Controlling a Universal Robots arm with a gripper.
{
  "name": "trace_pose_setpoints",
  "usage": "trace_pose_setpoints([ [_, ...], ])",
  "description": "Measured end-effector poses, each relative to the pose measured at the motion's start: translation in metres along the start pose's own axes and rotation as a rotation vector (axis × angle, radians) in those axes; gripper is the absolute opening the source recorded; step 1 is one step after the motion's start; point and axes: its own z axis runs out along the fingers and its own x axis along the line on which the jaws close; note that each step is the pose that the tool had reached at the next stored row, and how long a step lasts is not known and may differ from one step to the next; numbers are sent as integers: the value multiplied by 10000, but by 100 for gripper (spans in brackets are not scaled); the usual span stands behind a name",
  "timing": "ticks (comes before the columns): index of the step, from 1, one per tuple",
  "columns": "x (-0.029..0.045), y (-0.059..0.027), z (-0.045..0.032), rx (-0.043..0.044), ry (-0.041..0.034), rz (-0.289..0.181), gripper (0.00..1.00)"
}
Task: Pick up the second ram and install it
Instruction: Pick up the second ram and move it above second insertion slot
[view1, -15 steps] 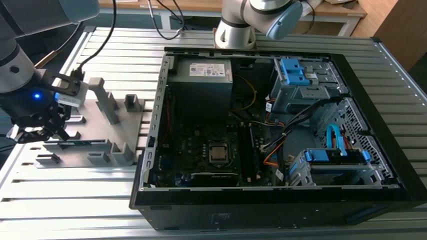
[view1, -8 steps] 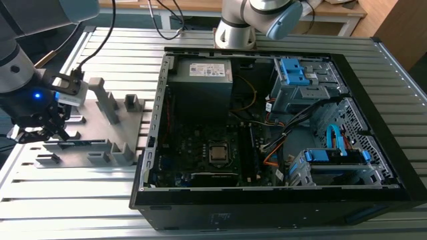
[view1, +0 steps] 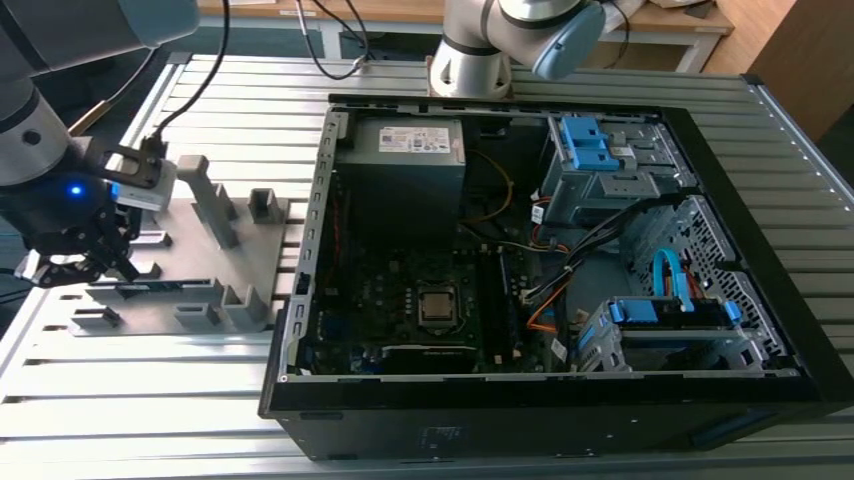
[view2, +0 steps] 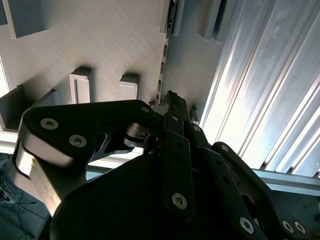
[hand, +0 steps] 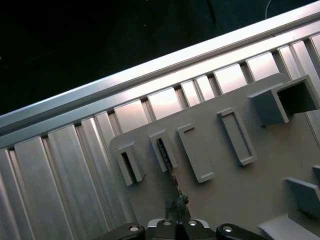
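— Big black gripper (view2: 167, 102) parts sit right up close in the second wrist view. What is the claw doing?
— Its two fingers come together at the tips. They look pressed onto the near end of the second ram (view2: 164, 60), pinching it.
— Where is that stick?
— It stands on its thin edge on the grey fixture (view2: 100, 35). In the first wrist view the second ram (hand: 164, 151) runs through one small grey slot block and goes straight to the gripper (hand: 177, 204).
— Is it up in the air?
— No. It sits down in the fixture's slot.
— What does the exterior view show?
— The gripper (view1: 100, 268) hangs low over the grey fixture (view1: 254, 255), at the exterior view's left. The second ram (view1: 167, 287) is a thin dark strip along the fixture, right at the claw.
— And the computer?
— The open computer case (view1: 534, 400) lies on the ribbed metal table (view1: 134, 400), just beside the fixture, toward the exterior view's right. A square chip socket (view1: 437, 308) sits in the middle of the board inside. A blue cable (view1: 667, 275) and an orange cable (view1: 541, 322) are in there too, well apart from the ram.
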Motion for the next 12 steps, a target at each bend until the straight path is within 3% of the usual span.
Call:
trace_pose_setpoints([
  [12,0,0,0,-10,28,-717,10],
])
